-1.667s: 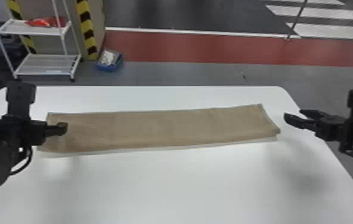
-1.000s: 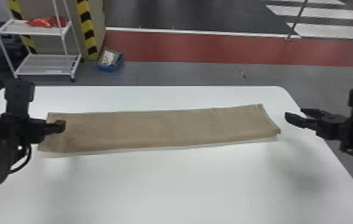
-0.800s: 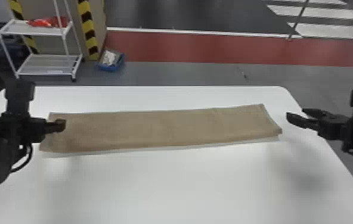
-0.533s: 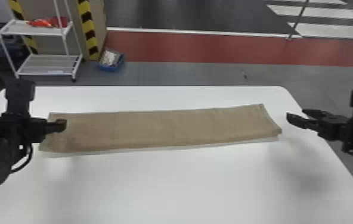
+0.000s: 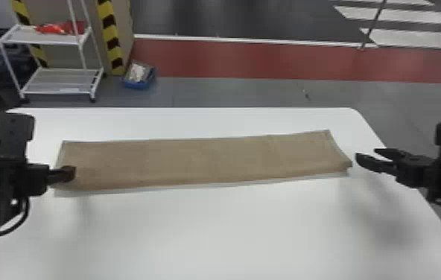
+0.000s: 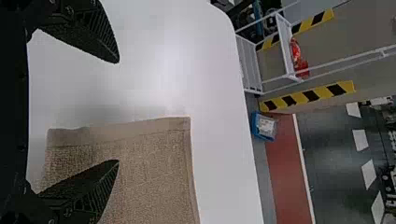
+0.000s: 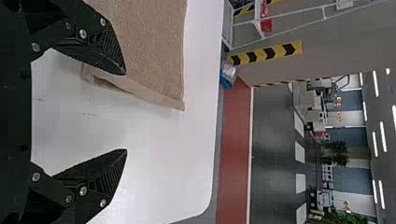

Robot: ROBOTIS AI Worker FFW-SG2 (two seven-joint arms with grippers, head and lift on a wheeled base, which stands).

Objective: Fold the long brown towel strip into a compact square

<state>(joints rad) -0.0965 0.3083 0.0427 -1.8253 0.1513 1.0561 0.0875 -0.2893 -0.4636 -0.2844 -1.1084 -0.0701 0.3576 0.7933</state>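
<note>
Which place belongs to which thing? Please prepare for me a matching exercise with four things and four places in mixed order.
Things:
1. brown towel strip
2. left gripper
3. right gripper
4. blue bin

Places:
A. near the strip's right end
B. on the floor beyond the table
C. laid out lengthwise across the white table
D. at the strip's left end

Right pairs: 1-C, 2-D, 3-A, 4-B

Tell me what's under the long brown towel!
The white table is under the towel, and a pale strip peeks out along its near edge. Anything else beneath the middle is covered, so I can't tell.
</note>
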